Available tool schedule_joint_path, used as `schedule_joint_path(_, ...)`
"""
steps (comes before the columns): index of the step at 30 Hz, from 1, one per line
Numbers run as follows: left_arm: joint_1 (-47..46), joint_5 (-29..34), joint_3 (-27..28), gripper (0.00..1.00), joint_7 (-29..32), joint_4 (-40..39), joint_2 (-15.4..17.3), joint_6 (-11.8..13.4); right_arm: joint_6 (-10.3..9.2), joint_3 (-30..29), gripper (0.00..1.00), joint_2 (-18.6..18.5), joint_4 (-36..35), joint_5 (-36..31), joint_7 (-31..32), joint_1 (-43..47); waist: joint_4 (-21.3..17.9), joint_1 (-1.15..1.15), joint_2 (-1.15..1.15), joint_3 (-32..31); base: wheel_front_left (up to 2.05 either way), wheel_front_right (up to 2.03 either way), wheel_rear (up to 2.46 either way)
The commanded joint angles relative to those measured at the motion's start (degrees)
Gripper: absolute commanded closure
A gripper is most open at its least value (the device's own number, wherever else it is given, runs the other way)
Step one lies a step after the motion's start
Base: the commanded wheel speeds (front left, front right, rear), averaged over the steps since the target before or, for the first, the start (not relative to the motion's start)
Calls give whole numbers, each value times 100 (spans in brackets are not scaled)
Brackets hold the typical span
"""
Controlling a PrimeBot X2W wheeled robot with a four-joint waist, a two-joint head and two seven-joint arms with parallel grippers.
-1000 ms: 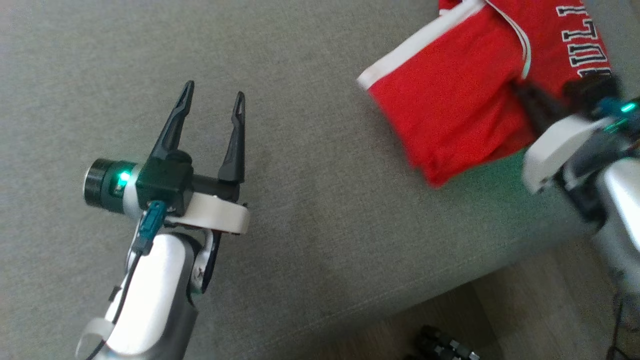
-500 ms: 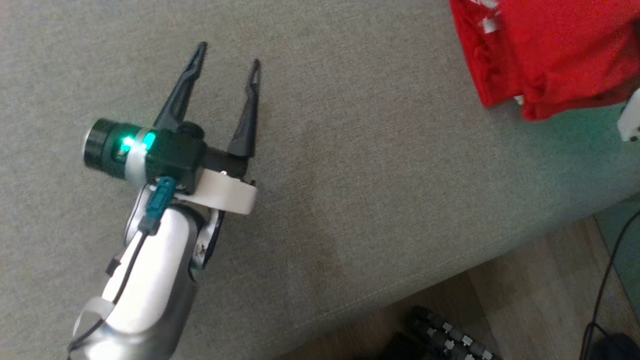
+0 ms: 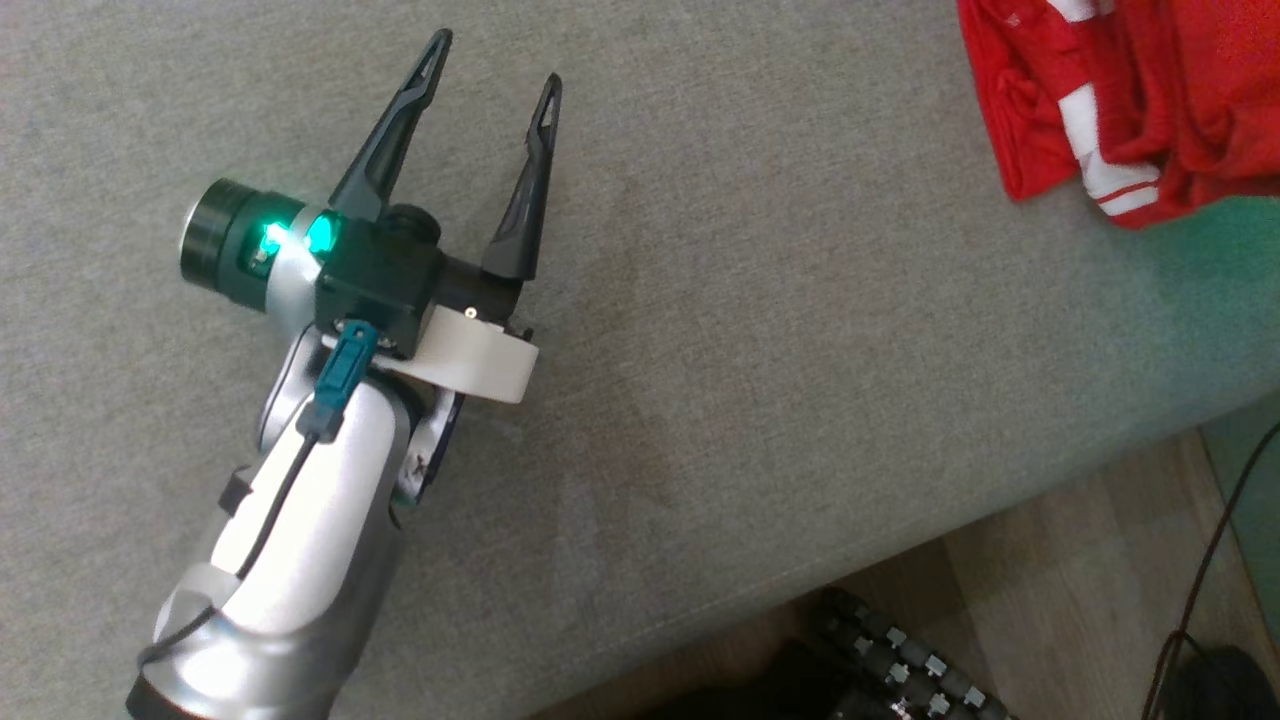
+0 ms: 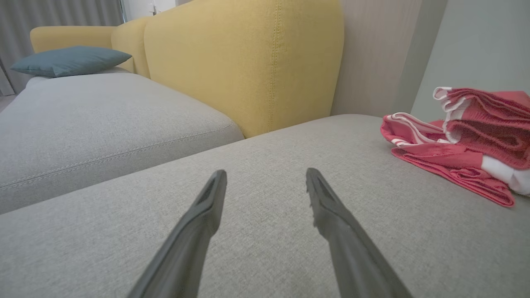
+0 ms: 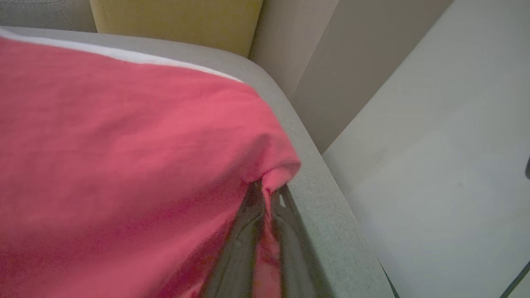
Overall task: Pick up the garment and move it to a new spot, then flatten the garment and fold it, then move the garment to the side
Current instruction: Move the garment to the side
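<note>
- The grey seat cushion (image 3: 760,330) takes up most of my head view, with a strip of wooden floor (image 3: 1090,590) below its front edge.
- Behind the seat, in the left wrist view, I see the yellow backrest (image 4: 244,62) standing upright.
- The red garment (image 3: 1150,90), with white trim, lies bunched in loose folds at the far right of the cushion. It is close to the cushion's right edge and well apart from my left arm.
- My left gripper (image 3: 496,58) hangs over bare cushion, fingers spread wide with nothing between them.
- My right gripper (image 5: 270,193) has its two fingers drawn almost together, with a fold of the red cloth pinched between them. The rest of the fabric drapes over and to the left of the fingers, beside the cushion's edge and the pale wall (image 5: 434,145).
- A teal pillow (image 4: 70,60) rests on the neighbouring seat, far off.
- A thin dark cable (image 3: 1215,560) trails across the floor at the lower right.
</note>
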Motion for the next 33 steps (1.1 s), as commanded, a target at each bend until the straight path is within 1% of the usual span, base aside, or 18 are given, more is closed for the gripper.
schedule_joint_path(1, -153, 57, 102, 0, -18, -150, 62, -40, 18, -87, 0, -101, -6, -60, -168, -16, 15, 0, 0, -18, 0, 0, 0)
schedule_joint_path(7, -63, -55, 96, 0, -131, -20, 23, -2, 18, -294, 0, 30, 195, -184, -710, 118, 72, 0, 0, -237, 0, 0, 0)
schedule_joint_path(10, 27, -122, 112, 0, -188, 41, 0, 44, 18, -357, 0, 98, 136, -216, -1050, 309, 130, 0, 0, -403, 0, 0, 0)
schedule_joint_path(13, 161, -194, 145, 0, -237, 98, -15, 110, 18, -334, 0, 224, -115, -211, -1350, 566, 206, 0, 0, -611, 0, 0, 0)
schedule_joint_path(17, 415, -331, 228, 0, -293, 157, -43, 225, 18, -222, 0, 510, -738, -223, -1533, 1032, 359, 0, 0, -936, 0, 0, 0)
schedule_joint_path(20, 648, -439, 308, 0, -327, 171, -67, 334, 18, -99, 0, 810, -1312, -264, -1555, 1446, 508, 0, 0, -1183, 0, 0, 0)
schedule_joint_path(21, 648, -439, 308, 0, -327, 171, -67, 334, 18, -99, 0, 810, -1312, -264, -1555, 1446, 508, 0, 0, -1183, 0, 0, 0)
schedule_joint_path(22, 724, -478, 340, 0, -336, 174, -72, 368, 18, -59, 0, 908, -1496, -282, -1535, 1583, 573, 0, 0, -1263, 0, 0, 0)
schedule_joint_path(29, 1224, -704, 580, 0, -378, 127, -87, 616, 18, 193, 0, 1499, -2609, -357, -1174, 2368, 1121, 0, 0, -1698, 0, 0, 0)
schedule_joint_path(33, 1497, -825, 769, 0, -390, 81, -65, 763, 18, 327, 0, 1742, -3048, -393, -962, 2698, 1455, 0, 0, -1913, 0, 0, 0)
